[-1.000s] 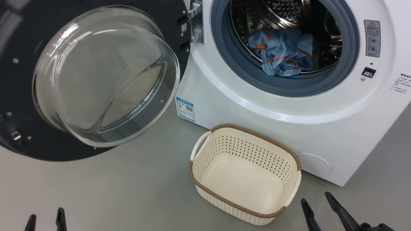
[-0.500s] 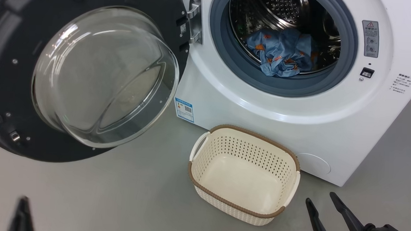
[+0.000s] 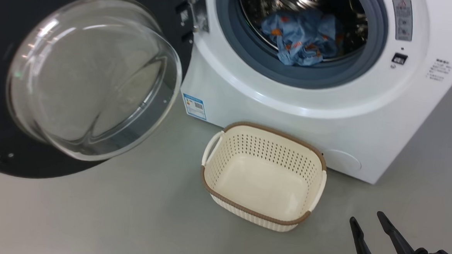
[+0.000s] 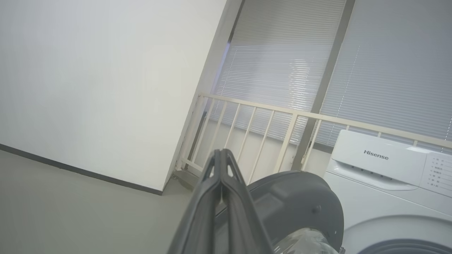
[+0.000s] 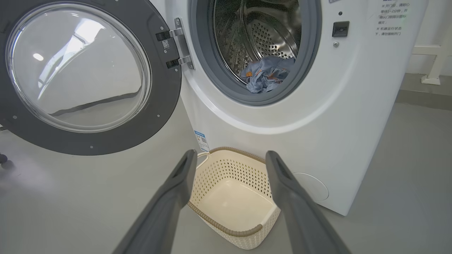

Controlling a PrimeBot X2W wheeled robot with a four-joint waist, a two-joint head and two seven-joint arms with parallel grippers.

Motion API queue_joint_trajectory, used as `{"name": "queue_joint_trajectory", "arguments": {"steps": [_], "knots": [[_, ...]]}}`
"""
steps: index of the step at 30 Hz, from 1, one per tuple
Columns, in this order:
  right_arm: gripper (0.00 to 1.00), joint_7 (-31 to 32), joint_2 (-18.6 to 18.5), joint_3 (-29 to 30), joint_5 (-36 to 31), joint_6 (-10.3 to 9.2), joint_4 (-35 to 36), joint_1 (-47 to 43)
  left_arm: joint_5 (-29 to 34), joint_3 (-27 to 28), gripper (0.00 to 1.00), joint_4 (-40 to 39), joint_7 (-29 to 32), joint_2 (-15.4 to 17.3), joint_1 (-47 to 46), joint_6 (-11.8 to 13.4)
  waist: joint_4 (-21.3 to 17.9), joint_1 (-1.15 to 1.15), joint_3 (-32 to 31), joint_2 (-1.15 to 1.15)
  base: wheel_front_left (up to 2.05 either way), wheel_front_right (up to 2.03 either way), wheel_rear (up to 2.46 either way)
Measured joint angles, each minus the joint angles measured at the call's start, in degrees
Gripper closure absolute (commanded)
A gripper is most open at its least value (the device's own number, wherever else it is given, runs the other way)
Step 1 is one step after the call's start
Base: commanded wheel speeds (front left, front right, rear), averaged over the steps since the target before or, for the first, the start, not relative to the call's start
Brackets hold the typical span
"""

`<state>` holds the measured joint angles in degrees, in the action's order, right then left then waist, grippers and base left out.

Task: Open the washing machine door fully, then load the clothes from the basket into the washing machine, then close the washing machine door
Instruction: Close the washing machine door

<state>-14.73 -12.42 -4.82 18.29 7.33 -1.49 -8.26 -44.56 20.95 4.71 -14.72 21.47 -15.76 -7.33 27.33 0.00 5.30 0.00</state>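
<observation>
Two grippers are in view.

Right gripper (image 3: 366,217): low at the right, above the grey floor (image 3: 89,220). Its two dark fingers are spread with a clear gap and hold nothing. It stands near the basket (image 3: 252,214) without touching it.

Left gripper (image 4: 221,155): fingers pressed together tip to tip, holding nothing. It is raised and points toward a white wall (image 4: 88,70) and a cream railing (image 4: 247,134) in front of closed blinds (image 4: 282,53).

Washing machine door (image 3: 93,77): swung open to the left on its hinge (image 3: 196,9). The inner face and bulging glass bowl are turned to the room, with the black rim around them.

Washing machine (image 3: 288,118): white body standing on the floor, opening uncovered. A grey-blue gasket (image 3: 252,62) rings the perforated steel drum (image 5: 272,35). A blue label sticker (image 3: 193,106) sits at the lower left of the front panel.

Clothes (image 3: 298,36): light blue fabric with small orange figures. They lie as one crumpled bundle at the front bottom of the drum, just behind the gasket lip.

Basket: upright on the floor, just in front of the machine's lower front and below the opening. Whether it touches the panel cannot be told. It has cream perforated walls and a brown rim band, and its smooth cream bottom is in full view.
</observation>
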Motion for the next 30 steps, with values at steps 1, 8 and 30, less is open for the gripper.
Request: {"name": "queue_joint_trajectory", "arguments": {"steps": [1,8,30], "knots": [[0.00,0.00,-0.14,0.03,0.00,0.00,0.04,0.03,-2.34,-0.03,1.00,1.56,0.02,1.62,-1.91,0.00,-0.27,0.00,0.45,0.00,0.00,0.00,0.00],[0.00,0.00,-0.80,0.00,-0.07,0.00,0.10,1.43,-19.33,-0.57,1.00,17.52,6.78,12.17,-13.73,0.01,-2.49,0.00,3.02,0.00,0.00,0.00,0.00],[0.00,0.00,-3.54,-0.74,-0.15,0.00,0.97,4.06,-36.28,-12.81,1.00,41.29,41.03,21.69,-26.94,0.01,-5.69,0.00,8.91,0.00,0.00,0.00,0.00]]}}
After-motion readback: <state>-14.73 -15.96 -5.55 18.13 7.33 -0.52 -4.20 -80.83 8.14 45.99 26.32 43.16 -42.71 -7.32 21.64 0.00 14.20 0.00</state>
